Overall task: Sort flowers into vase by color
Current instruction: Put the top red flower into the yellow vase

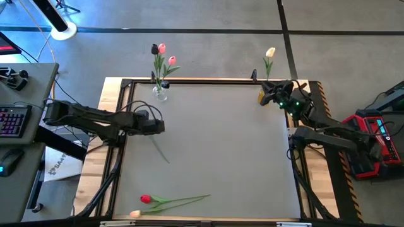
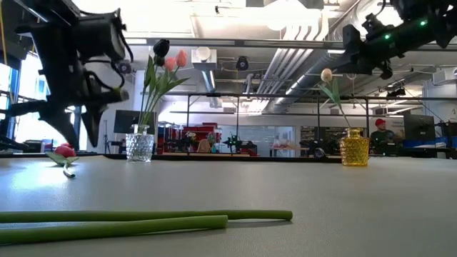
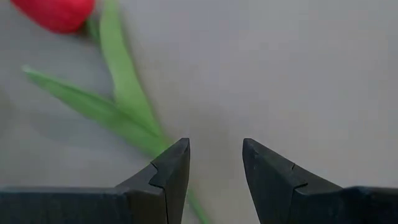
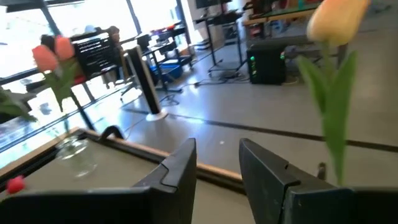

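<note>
Grey table (image 1: 221,145) with three tulips (image 1: 170,202), vases (image 1: 160,93)

Overhead view straight down on table (image 1: 214,145), low view level across it, both sharing clear vase (image 2: 140,147), left wrist view down, right wrist view forward.

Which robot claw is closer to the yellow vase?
The right claw hangs just beside the yellow vase at the table's far right corner. The left claw is far across the table, on the left side.

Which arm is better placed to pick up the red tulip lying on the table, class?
Probably the left. The left gripper is open with the red tulip lying ahead of it, while the right gripper waits beside the yellow vase.
</note>
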### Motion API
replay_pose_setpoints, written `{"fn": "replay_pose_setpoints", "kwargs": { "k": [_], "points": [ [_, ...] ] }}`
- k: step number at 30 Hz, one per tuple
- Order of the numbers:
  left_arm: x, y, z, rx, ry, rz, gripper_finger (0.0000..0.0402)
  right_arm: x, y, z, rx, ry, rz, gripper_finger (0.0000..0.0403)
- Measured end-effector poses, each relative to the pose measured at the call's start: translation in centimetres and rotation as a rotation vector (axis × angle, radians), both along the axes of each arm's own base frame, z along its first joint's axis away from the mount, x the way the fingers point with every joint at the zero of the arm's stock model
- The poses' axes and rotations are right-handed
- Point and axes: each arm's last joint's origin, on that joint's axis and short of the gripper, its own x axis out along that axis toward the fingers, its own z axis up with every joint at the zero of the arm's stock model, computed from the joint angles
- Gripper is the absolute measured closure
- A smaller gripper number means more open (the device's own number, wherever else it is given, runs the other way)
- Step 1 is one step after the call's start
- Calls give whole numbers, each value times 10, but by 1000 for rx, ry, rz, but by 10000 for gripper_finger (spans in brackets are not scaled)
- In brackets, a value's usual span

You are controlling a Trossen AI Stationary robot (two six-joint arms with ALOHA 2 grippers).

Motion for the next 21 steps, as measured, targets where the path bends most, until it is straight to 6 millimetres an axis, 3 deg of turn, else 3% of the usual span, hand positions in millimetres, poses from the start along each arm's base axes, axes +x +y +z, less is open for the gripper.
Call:
{"fn": "replay_pose_setpoints", "kwargs": {
  "k": [13, 21],
  "points": [
    [9, -3, -34, -123, 209, 6, 275, 10, 16, -5, 64, 8, 120, 293],
    [12, -4, -35, -119, 190, -3, 360, 14, 24, -7, 104, -13, 207, 293]
  ]
}}
